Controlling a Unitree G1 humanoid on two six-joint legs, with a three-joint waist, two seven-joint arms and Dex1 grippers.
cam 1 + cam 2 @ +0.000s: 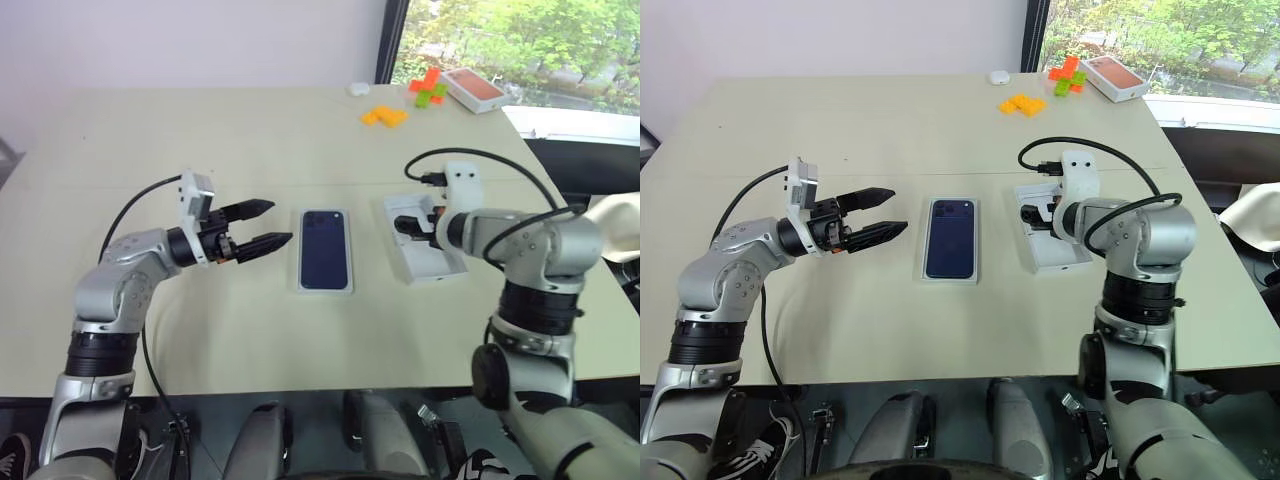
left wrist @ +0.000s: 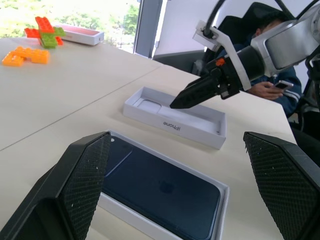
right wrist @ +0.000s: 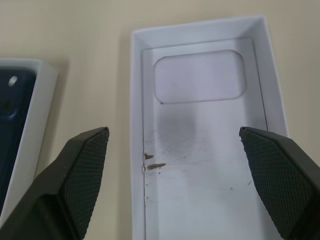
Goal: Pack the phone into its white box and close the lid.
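One phone (image 1: 325,248) lies in one white box (image 1: 346,290); one lid (image 3: 200,150) rests upturned beside it. Both grippers' fingers are spread wide and empty: left gripper (image 1: 264,225) beside the box, right gripper (image 3: 187,180) over the lid.

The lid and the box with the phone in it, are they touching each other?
Apart. In the left eye view, a strip of bare table lies between the lid and the box holding the phone.

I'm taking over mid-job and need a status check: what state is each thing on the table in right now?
phone: lying in the white box, back up.
lid: off, lying inside up beside the box, empty.
left hand: open, holding nothing, hovering beside the box.
right hand: open over the lid, holding nothing.
orange-topped box: closed, at the far edge.
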